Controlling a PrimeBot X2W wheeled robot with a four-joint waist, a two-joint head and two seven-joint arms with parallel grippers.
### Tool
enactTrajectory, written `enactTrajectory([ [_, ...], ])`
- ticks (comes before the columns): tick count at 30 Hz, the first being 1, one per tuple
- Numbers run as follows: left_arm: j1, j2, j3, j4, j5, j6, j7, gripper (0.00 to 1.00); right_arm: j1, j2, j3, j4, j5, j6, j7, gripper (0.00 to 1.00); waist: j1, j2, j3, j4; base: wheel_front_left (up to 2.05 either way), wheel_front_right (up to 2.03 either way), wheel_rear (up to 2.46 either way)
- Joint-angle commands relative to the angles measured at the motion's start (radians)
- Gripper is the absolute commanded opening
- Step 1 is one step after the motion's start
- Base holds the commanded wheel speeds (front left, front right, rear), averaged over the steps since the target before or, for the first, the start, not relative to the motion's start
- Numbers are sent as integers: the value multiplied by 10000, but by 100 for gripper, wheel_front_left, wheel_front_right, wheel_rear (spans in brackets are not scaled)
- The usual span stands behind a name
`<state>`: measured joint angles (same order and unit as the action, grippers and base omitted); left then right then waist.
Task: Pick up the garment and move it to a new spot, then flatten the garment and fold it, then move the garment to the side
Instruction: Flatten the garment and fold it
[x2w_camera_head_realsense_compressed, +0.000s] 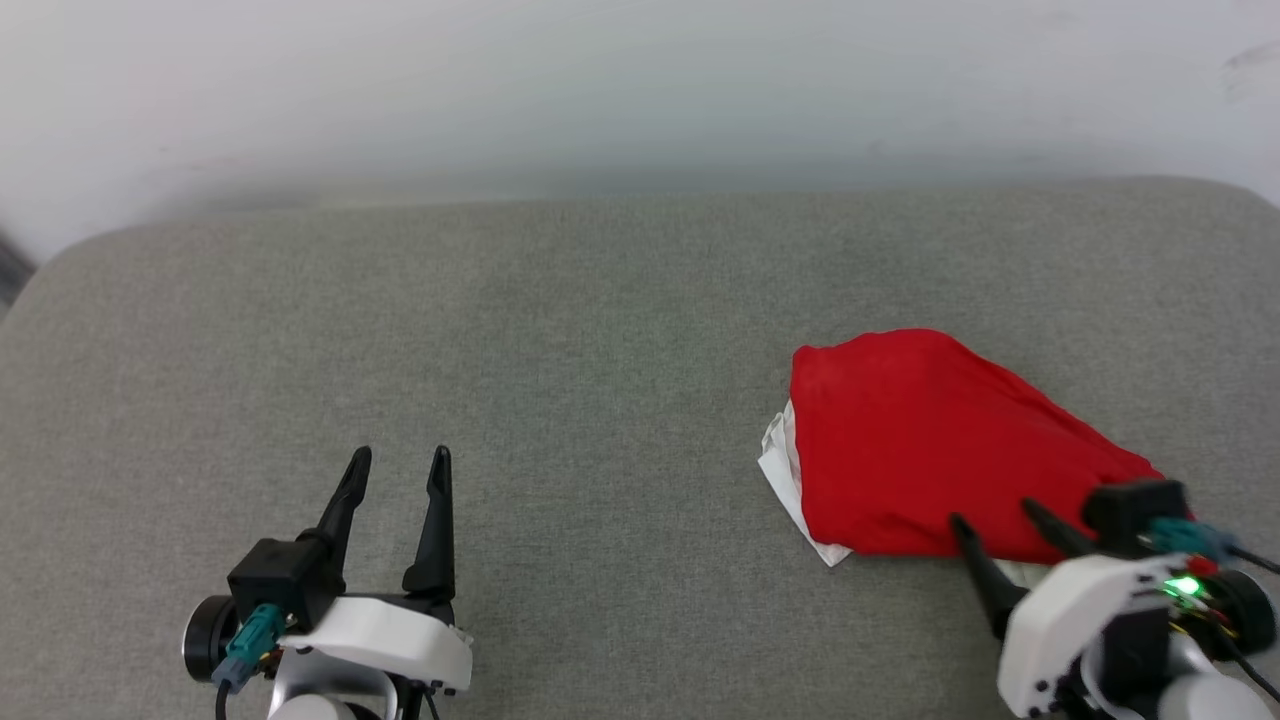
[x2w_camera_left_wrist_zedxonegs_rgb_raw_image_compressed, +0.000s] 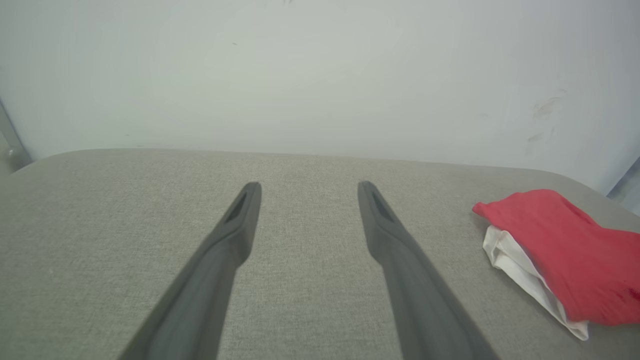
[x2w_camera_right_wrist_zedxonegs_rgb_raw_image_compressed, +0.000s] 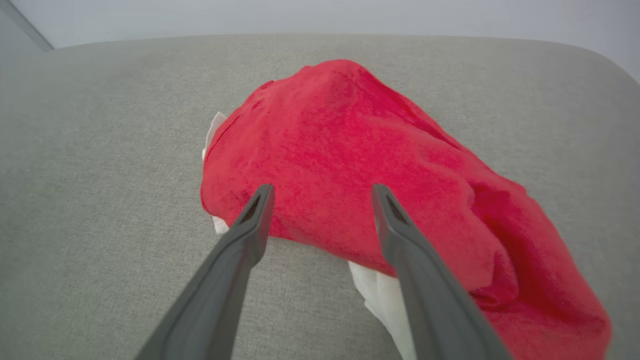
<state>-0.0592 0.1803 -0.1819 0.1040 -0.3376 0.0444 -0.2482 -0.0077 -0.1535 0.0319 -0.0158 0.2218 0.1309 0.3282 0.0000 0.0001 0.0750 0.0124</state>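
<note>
The garment (x2w_camera_head_realsense_compressed: 920, 440) lies bunched in a red heap on the grey cushioned surface at the right, with white sleeve cloth (x2w_camera_head_realsense_compressed: 785, 465) poking out at its left edge. Its lettering and number are hidden in the folds. My right gripper (x2w_camera_head_realsense_compressed: 995, 515) stands open at the heap's near edge, its fingertips over the red cloth (x2w_camera_right_wrist_zedxonegs_rgb_raw_image_compressed: 350, 150) with nothing held between them. My left gripper (x2w_camera_head_realsense_compressed: 400, 455) is open over bare surface at the lower left, well apart from the garment (x2w_camera_left_wrist_zedxonegs_rgb_raw_image_compressed: 565, 250).
The grey fabric surface (x2w_camera_head_realsense_compressed: 560, 340) spreads wide to the left and beyond the heap. A pale wall (x2w_camera_head_realsense_compressed: 640, 90) rises right behind its rounded far edge. The surface's right corner curves off near the garment.
</note>
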Motion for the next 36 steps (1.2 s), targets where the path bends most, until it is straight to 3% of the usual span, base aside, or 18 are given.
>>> enactTrajectory([
  [1,-173,33,-6,-24,24,-43,-19,100,-347,-187,365,164,199,-3,449,100,0,-1,231,79,0,0,0],
  [6,-531,-27,-94,19,44,-152,-77,100,-1487,-1073,1981,866,755,-5,1999,100,0,-1,659,356,0,0,0],
  [10,-788,-124,-64,92,-13,-190,-109,100,-2249,-1448,2871,1583,1110,-3,2467,100,0,-1,941,576,0,0,0],
  [18,-994,-245,22,329,15,-335,-168,100,-3054,-1358,3861,3838,1804,-3,3145,100,0,-1,1136,736,0,0,0],
  [19,-1006,-261,34,360,25,-337,-173,100,-3092,-1300,3942,4038,1881,-2,3213,82,0,-1,1129,750,0,0,0],
  [20,-1009,-280,45,389,37,-346,-178,100,-3124,-1237,4038,4191,1986,-2,3264,27,0,-1,1118,762,0,0,0],
  [21,-1008,-296,58,406,48,-351,-181,100,-3152,-1163,4090,4281,2076,0,3208,0,0,-1,1105,767,0,0,0],
  [28,-836,-367,179,442,116,-384,-189,100,-3858,-779,4615,3767,2419,11,2024,0,0,-1,903,668,0,0,0],
  [36,-894,-382,218,439,220,-479,-179,100,-4186,-168,6393,2721,3126,9,1009,0,0,-1,891,604,0,0,0],
])
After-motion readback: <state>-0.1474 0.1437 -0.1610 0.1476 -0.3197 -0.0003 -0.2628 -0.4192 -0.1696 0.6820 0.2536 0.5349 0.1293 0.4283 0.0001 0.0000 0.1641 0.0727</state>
